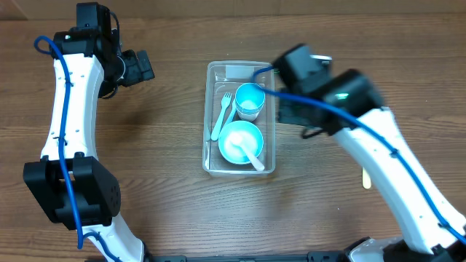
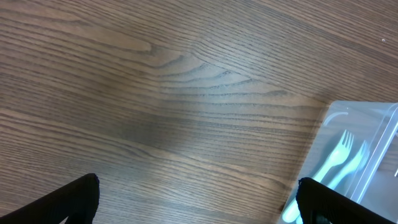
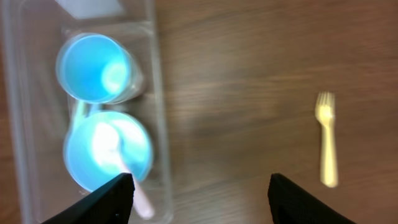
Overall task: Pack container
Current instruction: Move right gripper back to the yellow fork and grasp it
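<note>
Spread right hand [image 3: 199,190] beside container [image 3: 157,93] rim

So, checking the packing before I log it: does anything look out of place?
Yes: a yellow fork lies on the table, apart from the container, while the teal fork, cup and bowl sit inside.

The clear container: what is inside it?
The container holds a teal cup, a teal bowl with a white spoon, and a pale fork. Anything beneath the bowl is covered.
</note>
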Robot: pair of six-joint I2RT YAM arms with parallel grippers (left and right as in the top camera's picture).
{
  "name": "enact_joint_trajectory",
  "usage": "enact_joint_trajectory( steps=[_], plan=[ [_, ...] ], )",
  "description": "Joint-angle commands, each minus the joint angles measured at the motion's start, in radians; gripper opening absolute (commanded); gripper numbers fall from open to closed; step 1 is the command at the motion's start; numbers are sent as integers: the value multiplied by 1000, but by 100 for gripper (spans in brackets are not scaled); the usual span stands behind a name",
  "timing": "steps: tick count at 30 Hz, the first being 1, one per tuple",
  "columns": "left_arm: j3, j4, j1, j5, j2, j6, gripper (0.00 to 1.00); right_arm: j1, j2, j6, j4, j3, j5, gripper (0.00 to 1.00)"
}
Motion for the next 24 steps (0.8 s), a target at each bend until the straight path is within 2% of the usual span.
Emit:
enact_joint_trajectory(
  steps=[1,6,11,15,21,24],
  plan=[
    [23,2,0,0,11,16,100,-42,1,-190,-33,-6,-150,71],
    [23,2,0,0,11,16,100,-40,2,-217,-24,-109,-147,69],
    [23,2,0,0,11,16,100,-116,2,-85,-30,-207,-18,76],
    [23,2,0,0,11,16,100,-356,2,-77,-27,-279,-46,77],
    [23,2,0,0,11,16,100,-656,3,-225,123,-422,-142,77],
    [23,2,0,0,11,16,100,-756,6,-275,201,-462,-180,77]
  ],
)
